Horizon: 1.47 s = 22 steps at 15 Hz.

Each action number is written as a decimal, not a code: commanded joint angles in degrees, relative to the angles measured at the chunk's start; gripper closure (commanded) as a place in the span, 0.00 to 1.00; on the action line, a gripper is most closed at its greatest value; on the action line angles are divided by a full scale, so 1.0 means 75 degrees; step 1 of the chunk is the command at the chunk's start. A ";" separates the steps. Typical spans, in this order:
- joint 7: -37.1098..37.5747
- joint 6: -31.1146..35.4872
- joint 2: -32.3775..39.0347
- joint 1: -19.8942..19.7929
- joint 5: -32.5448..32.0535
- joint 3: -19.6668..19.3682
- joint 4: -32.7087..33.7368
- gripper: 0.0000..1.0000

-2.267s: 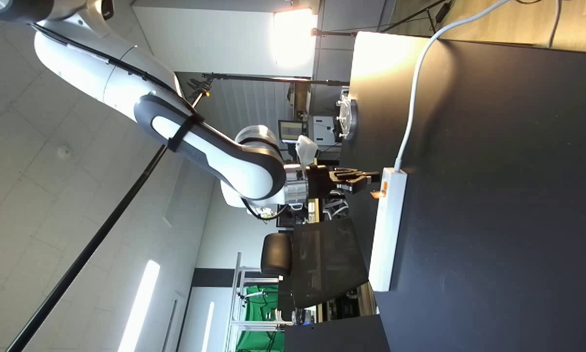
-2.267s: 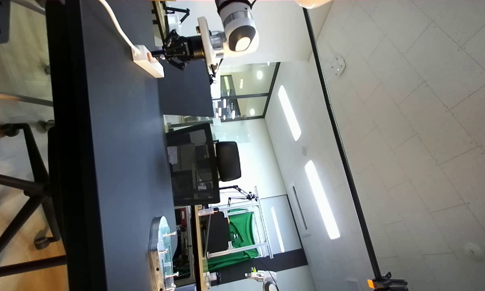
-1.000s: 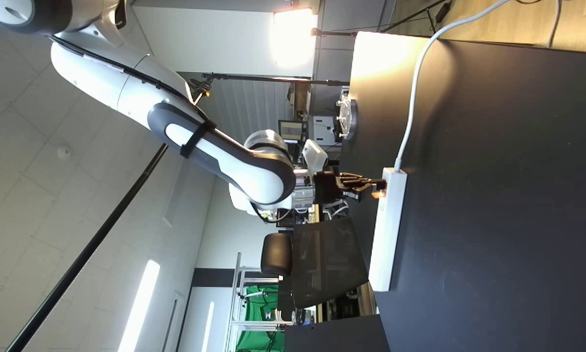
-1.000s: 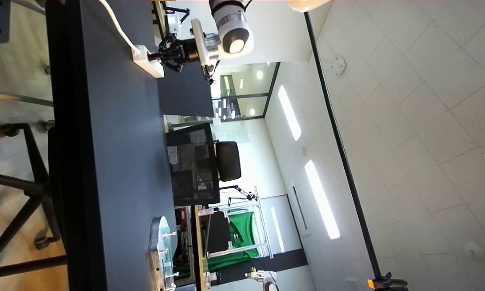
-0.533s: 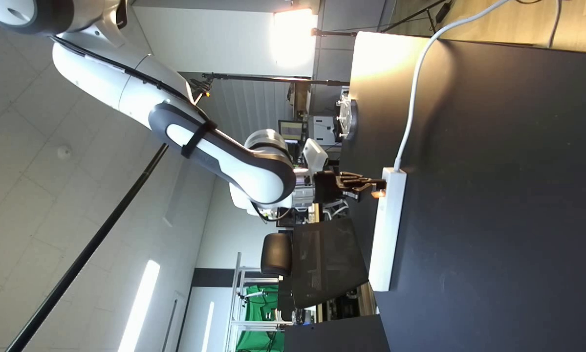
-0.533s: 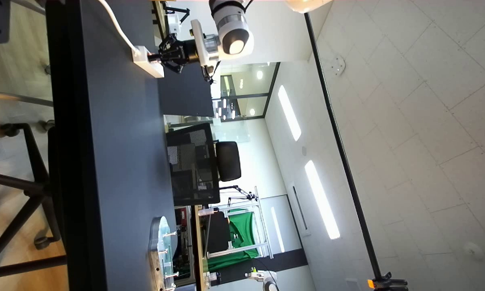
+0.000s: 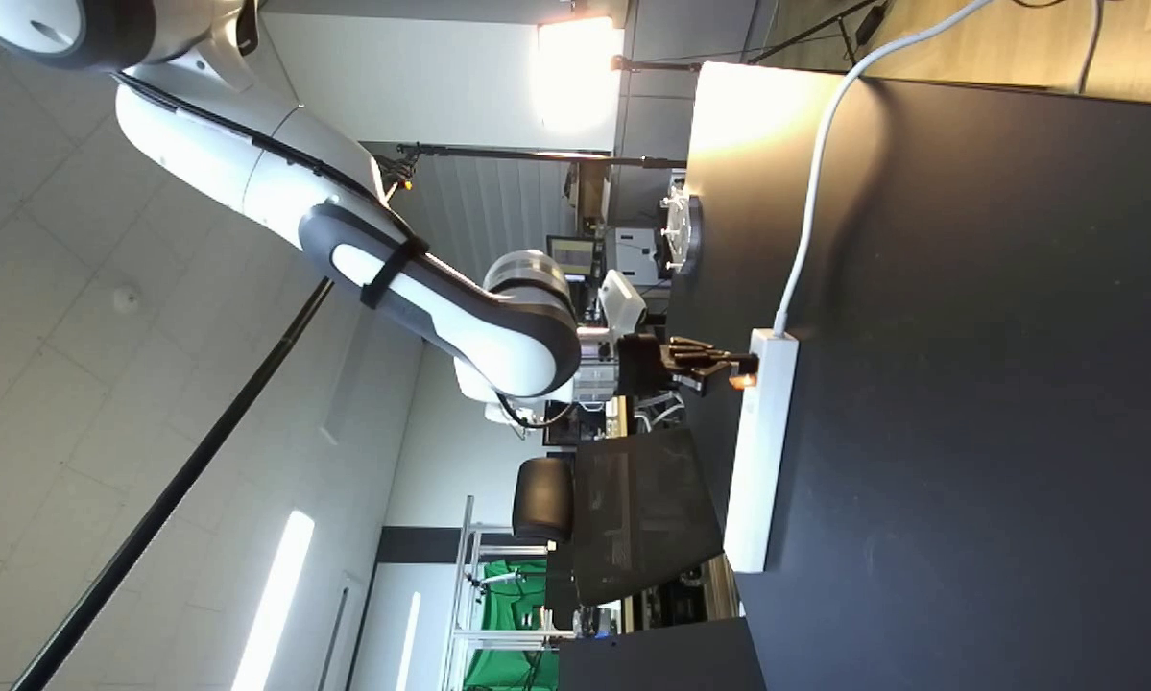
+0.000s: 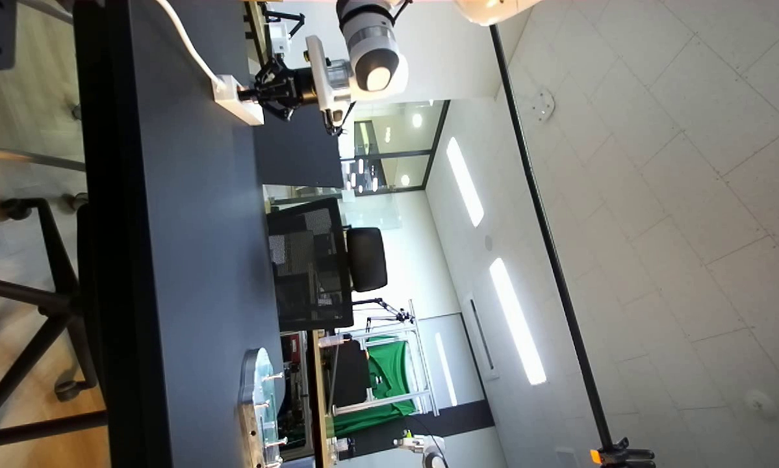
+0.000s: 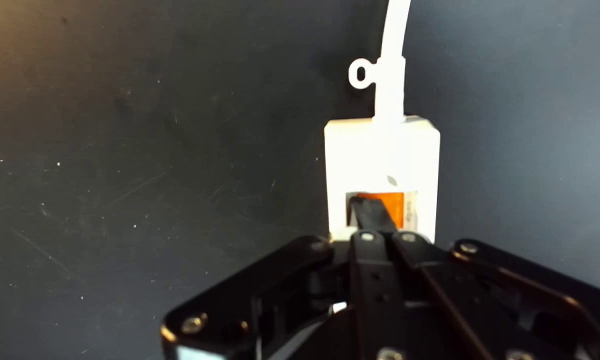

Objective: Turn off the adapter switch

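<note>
The adapter is a long white power strip, seen in both exterior views (image 7: 763, 461) (image 8: 245, 112) and, at its cable end, in the wrist view (image 9: 382, 155). Its orange switch (image 9: 394, 205) sits in a recess near the cable end and also shows as an orange patch in an exterior view (image 7: 743, 381). My gripper is shut, with its black fingertips together (image 9: 369, 205) over the left part of the switch in the wrist view. In both exterior views the fingertips (image 7: 750, 363) (image 8: 246, 95) are down at the switch. The fingers hide part of it.
A white cable (image 7: 810, 202) runs from the strip's end across the dark table (image 7: 969, 403). A round-edged clear fixture with metal posts (image 8: 262, 403) stands on the table. A black mesh chair (image 8: 308, 266) is beyond the table edge.
Since 2.3 s ago the shut gripper has moved down and a little along the strip onto the switch. Over the last second it has stayed there; the upper arm has shifted slightly.
</note>
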 commanded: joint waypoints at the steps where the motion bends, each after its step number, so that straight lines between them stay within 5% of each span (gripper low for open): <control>1: -0.0843 -0.0343 0.0603 -0.0811 0.0791 0.0708 0.0543 1.00; 7: -0.2743 -0.2104 0.1213 -0.2137 0.2613 0.1662 0.1561 1.00; 11: -0.3064 -0.2661 0.1535 -0.2216 0.3175 0.1552 0.2100 1.00; 22: -0.2983 -0.4184 -0.0762 -0.1986 0.3206 0.1126 0.1942 1.00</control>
